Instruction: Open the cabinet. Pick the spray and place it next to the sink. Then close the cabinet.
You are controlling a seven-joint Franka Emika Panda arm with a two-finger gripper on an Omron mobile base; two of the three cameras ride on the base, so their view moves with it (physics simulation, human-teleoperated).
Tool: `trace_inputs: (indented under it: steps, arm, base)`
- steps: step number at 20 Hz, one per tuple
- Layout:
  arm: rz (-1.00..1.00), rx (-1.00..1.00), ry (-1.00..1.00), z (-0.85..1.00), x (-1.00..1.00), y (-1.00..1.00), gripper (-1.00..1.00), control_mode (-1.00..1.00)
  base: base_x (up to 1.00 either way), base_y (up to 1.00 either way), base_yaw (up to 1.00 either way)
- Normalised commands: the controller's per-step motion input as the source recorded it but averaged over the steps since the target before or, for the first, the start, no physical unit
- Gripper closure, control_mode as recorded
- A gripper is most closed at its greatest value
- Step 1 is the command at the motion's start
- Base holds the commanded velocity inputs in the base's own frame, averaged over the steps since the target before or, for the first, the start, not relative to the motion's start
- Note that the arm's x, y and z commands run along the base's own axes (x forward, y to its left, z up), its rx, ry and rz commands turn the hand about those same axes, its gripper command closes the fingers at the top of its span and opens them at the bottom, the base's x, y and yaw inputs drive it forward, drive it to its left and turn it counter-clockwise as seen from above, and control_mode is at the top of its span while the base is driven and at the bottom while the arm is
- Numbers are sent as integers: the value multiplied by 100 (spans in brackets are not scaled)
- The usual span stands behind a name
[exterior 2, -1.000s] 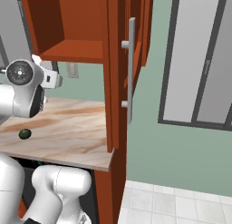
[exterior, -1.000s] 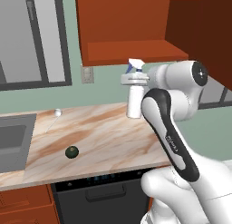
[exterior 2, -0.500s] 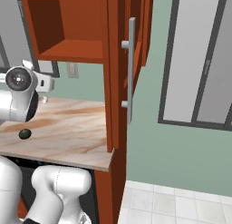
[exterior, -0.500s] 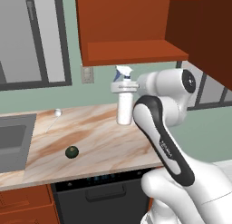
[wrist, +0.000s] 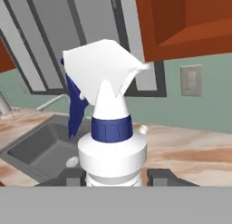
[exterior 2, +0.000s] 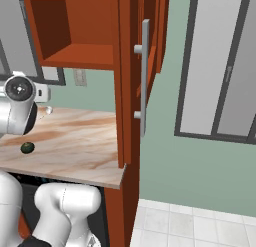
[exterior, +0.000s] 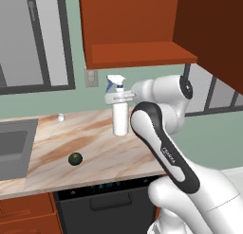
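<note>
The small white plastic spray bottle [exterior: 120, 115] has a cylindrical body, a dark blue collar at the neck, a white trigger head and a blue trigger and nozzle tip. It stands upright in the air above the marbled beige countertop [exterior: 95, 148], clear of the surface. The white arm's two-finger gripper [wrist: 122, 177] is clamped on the bottle's upper body, one dark fingertip [wrist: 164, 177] at each side of it. The large red-brown wooden wall cabinet [exterior 2: 75, 31] stands open, its door with the grey vertical bar handle [exterior 2: 144, 76] swung outward. The grey metal rectangular sink [exterior: 14, 148] lies to the bottle's left, well apart. A small dark green ball [exterior: 75, 158] rests on the countertop between them.
</note>
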Motion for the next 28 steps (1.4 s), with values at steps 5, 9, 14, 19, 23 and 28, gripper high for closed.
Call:
trace_inputs:
  steps: [5,9,14,19,23,28]
  arm:
    - [11,-10,0,-11,0,35,100,-100]
    - [10,-10,0,-12,0,34,100,-100]
    - [8,-9,-5,-12,0,32,100,-100]
    - [5,-3,-10,-4,0,25,100,-100]
    - [5,-1,-12,-4,0,25,100,-100]
    - [4,0,-8,-4,2,23,100,-100]
  base:
    - [0,0,0]
    - [0,0,0]
    - [0,0,0]
    - [0,0,0]
    - [0,0,0]
    - [0,0,0]
